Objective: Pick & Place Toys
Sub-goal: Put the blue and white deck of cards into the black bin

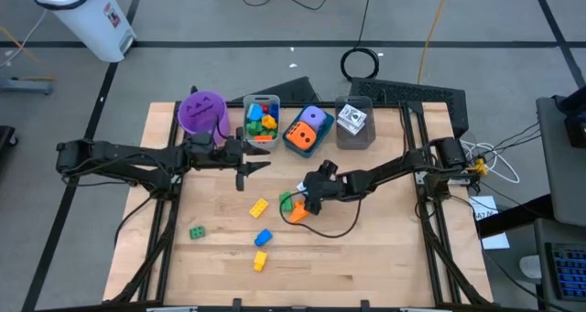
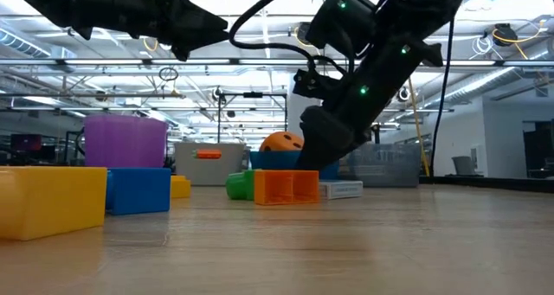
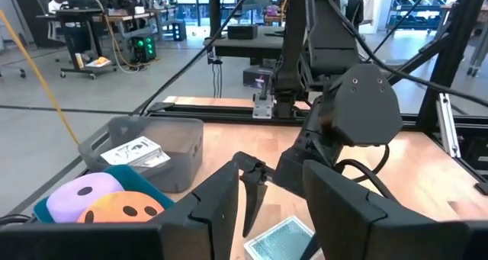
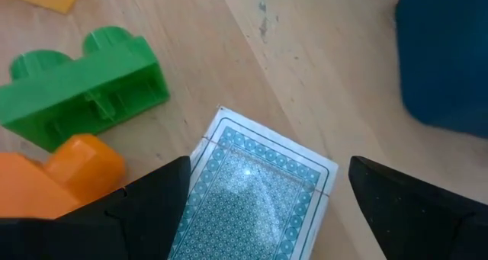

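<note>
- jaws of the right gripper stand wide, released, low over the counter near its middle, straddling a patterned card rather than a toy.
- green brick and orange brick lie just beside one finger, the green one's long axis roughly along the jaws' line.
- left gripper hangs partly parted, empty, near the bins at the far edge.
- right arm is nearer.

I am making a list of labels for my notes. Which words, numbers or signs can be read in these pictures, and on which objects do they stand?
No text is readable.
White bin: red label, too small.
Printed cube: print too blurred.
Card: teal pattern only, no words.
</note>
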You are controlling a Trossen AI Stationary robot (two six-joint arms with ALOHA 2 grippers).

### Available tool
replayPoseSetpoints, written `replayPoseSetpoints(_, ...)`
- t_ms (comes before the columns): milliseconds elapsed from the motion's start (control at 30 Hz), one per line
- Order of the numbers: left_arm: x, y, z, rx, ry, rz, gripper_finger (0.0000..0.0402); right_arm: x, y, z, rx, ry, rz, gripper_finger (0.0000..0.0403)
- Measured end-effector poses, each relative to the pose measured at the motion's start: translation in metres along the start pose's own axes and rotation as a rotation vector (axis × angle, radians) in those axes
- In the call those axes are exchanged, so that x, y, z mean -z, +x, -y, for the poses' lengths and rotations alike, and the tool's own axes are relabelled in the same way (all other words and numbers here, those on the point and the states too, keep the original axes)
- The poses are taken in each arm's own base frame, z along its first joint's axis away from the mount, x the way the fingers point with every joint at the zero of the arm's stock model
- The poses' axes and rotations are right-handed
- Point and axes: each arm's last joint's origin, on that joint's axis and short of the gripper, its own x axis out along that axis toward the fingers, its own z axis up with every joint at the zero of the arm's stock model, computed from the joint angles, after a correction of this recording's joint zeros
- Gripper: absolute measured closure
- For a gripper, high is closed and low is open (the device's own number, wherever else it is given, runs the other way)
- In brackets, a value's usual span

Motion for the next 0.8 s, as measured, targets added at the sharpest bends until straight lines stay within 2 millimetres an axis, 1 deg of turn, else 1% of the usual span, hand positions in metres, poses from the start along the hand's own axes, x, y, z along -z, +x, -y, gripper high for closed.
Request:
replayPoseSetpoints(100, 0.0, 0.0, 0.0, 0.0, -0.004, -0.001, 0.0249, 0.004, -0.001, 0.002, 0.019, -0.004, -0.04, 0.0055)
replayPoseSetpoints(200, 0.001, 0.0, 0.0, 0.0, -0.005, -0.007, 0.0249, 0.006, -0.007, 0.007, 0.056, -0.008, -0.072, 0.0055)
replayPoseSetpoints(267, 0.001, 0.0, 0.0, 0.0, -0.007, -0.01, 0.0249, 0.008, -0.014, 0.012, 0.107, -0.009, -0.085, 0.0055)
replayPoseSetpoints(333, 0.001, 0.0, 0.0, 0.0, -0.013, -0.013, 0.0249, 0.008, -0.027, 0.018, 0.159, -0.012, -0.089, 0.0055)
replayPoseSetpoints(433, 0.001, 0.0, 0.0, 0.0, -0.015, -0.013, 0.0249, 0.005, -0.046, 0.027, 0.206, 0.009, -0.053, 0.0055)
replayPoseSetpoints(533, 0.001, 0.0, 0.0, 0.0, -0.015, -0.013, 0.0249, 0.004, -0.061, 0.032, 0.184, 0.028, -0.009, 0.0055)
replayPoseSetpoints(600, 0.001, 0.0, 0.0, 0.0, -0.015, -0.013, 0.0249, 0.001, -0.07, 0.035, 0.155, 0.068, 0.061, 0.0055)
replayPoseSetpoints(800, 0.001, 0.0, 0.0, 0.0, -0.015, -0.011, 0.0249, 0.009, -0.082, 0.045, 0.113, 0.163, 0.168, 0.0055)
